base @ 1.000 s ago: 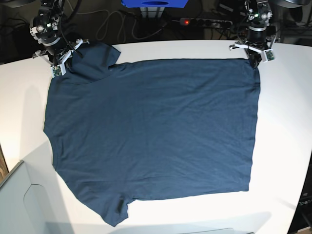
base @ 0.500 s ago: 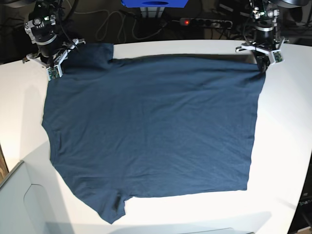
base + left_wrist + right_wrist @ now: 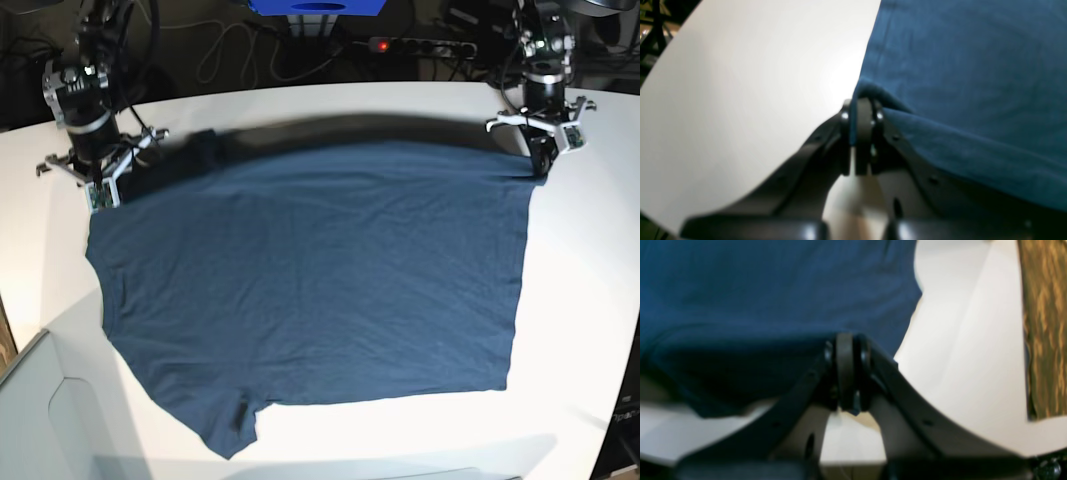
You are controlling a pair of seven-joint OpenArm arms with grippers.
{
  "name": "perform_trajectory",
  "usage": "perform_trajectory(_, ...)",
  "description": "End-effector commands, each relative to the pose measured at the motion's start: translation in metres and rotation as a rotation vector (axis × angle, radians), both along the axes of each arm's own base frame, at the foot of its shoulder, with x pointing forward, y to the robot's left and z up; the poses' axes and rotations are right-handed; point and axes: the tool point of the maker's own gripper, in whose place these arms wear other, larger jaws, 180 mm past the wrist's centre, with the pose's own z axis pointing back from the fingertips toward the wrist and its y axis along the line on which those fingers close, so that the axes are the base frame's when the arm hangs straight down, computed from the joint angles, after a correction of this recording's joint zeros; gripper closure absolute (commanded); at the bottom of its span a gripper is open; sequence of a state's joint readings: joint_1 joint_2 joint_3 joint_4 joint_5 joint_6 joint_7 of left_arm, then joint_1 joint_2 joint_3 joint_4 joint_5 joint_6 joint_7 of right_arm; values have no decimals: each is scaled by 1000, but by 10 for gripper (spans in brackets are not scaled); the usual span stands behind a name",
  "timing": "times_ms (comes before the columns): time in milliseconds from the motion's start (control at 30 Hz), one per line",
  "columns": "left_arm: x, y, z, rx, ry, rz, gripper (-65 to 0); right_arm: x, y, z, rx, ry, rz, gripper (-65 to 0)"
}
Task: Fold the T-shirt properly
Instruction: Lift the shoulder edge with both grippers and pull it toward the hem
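The dark navy T-shirt (image 3: pixel 310 290) lies spread over the white table (image 3: pixel 590 300), its far edge lifted off the surface with a shadow behind it. My left gripper (image 3: pixel 541 165) is shut on the far right corner of the T-shirt (image 3: pixel 957 83); the closed fingertips (image 3: pixel 863 123) pinch a fold of cloth. My right gripper (image 3: pixel 100 195) is shut on the far left corner, by the sleeve; in the right wrist view the closed fingertips (image 3: pixel 845 370) hold the T-shirt (image 3: pixel 773 290). The neck label is hidden.
A blue box (image 3: pixel 315 6) and a power strip (image 3: pixel 420 45) with a red light sit behind the table's far edge. A pale grey panel (image 3: pixel 50 420) stands at the front left corner. A wooden surface (image 3: pixel 1042 323) shows beside the table.
Both grippers have risen and come toward the front, lifting the T-shirt's far edge. The far sleeve no longer lies flat on the table. A shadow has appeared behind the raised edge.
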State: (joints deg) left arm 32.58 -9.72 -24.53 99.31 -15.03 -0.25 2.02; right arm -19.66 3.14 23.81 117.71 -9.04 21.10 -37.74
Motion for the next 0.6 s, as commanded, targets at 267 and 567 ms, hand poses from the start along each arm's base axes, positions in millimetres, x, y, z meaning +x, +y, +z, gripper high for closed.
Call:
perform_trajectory(267, 74, 4, 32, -30, -91, 12, 0, 66, -3, 5, 28, -54, 37, -2)
perform_trajectory(567, 117, 0, 48, -76, -107, 12, 0, 122, -18, 14, 49, -86, 35, -2)
